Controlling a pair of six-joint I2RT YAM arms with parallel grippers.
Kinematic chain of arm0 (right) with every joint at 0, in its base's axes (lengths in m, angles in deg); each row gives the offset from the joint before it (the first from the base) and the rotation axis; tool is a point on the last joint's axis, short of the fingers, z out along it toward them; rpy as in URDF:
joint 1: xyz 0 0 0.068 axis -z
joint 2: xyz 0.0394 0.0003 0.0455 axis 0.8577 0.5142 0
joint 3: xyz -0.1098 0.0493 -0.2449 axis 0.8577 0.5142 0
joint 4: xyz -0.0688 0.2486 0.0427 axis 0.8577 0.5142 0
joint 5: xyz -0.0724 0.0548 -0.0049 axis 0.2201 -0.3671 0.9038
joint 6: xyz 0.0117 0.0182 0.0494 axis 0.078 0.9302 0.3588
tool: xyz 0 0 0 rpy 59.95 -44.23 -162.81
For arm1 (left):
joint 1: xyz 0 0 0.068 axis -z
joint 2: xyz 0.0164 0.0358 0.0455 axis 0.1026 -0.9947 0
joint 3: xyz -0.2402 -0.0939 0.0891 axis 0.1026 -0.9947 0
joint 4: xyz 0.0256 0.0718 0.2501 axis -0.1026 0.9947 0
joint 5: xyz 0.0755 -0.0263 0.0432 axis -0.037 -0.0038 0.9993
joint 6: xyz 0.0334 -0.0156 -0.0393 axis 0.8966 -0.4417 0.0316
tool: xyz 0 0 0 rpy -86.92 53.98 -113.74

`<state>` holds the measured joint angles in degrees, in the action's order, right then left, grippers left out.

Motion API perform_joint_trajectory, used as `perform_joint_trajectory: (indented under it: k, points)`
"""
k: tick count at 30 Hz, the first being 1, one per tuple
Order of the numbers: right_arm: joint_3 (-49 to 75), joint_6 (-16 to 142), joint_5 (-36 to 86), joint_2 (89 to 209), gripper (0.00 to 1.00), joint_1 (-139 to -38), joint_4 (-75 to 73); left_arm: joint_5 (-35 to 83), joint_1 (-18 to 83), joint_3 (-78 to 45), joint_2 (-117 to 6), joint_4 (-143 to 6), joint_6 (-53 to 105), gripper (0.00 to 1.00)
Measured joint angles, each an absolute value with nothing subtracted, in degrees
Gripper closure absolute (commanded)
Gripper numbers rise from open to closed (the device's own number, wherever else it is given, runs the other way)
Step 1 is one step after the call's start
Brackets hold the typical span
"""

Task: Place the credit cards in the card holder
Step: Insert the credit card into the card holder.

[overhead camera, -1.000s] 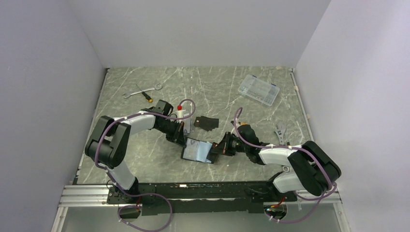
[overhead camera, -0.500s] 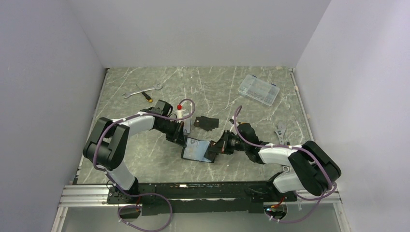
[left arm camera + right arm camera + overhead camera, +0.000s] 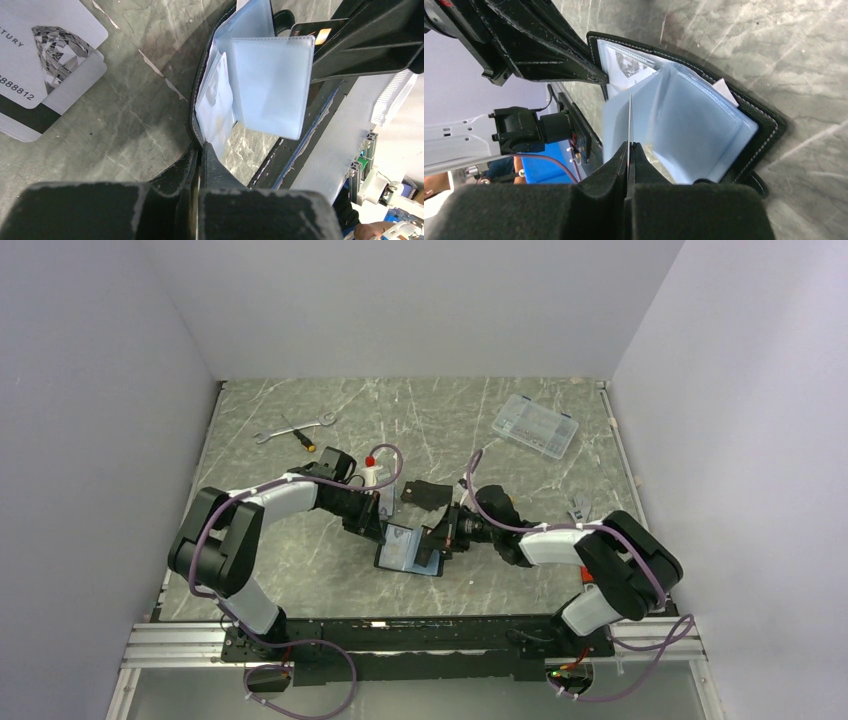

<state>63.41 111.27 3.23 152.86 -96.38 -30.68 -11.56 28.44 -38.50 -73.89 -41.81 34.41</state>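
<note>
**One card held at the open card holder**

Lying open near the middle of the table [image 3: 300, 565]: the card holder [image 3: 403, 552], black outside, with pale blue see-through pockets inside. Pinched at its left edge by the left gripper [image 3: 200, 147], fingers squeezed together on the black cover. Pockets lifted up off the cover and fanned apart, one sticking out flat toward the right.

On the right side of the card holder: the right gripper [image 3: 629, 146], fingers pressed tight on one credit card [image 3: 310, 31]. From the right wrist, seen only edge-on, as a thin line pointing at the blue pockets. Right at the pockets, but cannot tell whether inside one.

Flat on the table close by, with bare table between them and the card holder: two loose cards [image 3: 45, 60], one on top of the other. Top one pale with a diamond picture, bottom one with a black stripe.

Just past the card holder, on the far side: a few overlapping black cards [image 3: 427, 494]. Far right: a clear plastic box [image 3: 535, 425]. Far left: a wrench [image 3: 290, 427] touching a screwdriver [image 3: 300, 436].
</note>
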Motion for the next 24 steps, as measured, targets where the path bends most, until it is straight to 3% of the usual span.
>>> perform_joint_trajectory:
  k: [3, 6, 15, 24]
  points:
    - [61.88, 111.64, 2.38, 155.35, 1.0, -96.83, -31.51, -11.49, 28.44, -38.55, -73.84, -41.94, 34.26, 0.66]
    - [59.41, 111.88, 1.73, 158.5, 1.0, -97.71, -32.62, -10.97, 28.44, -38.63, -73.6, -41.96, 33.78, 0.57]
    - [56.73, 112.28, 0.9, 164.31, 1.0, -100.05, -34.5, -5.83, 27.85, -38.66, -68.77, -40.85, 34.5, 0.56]
    - [56.75, 112.28, -0.26, 168.07, 1.0, -99.96, -34.87, -5.66, 28.04, -37.56, -66.37, -37.66, 40.36, 0.66]
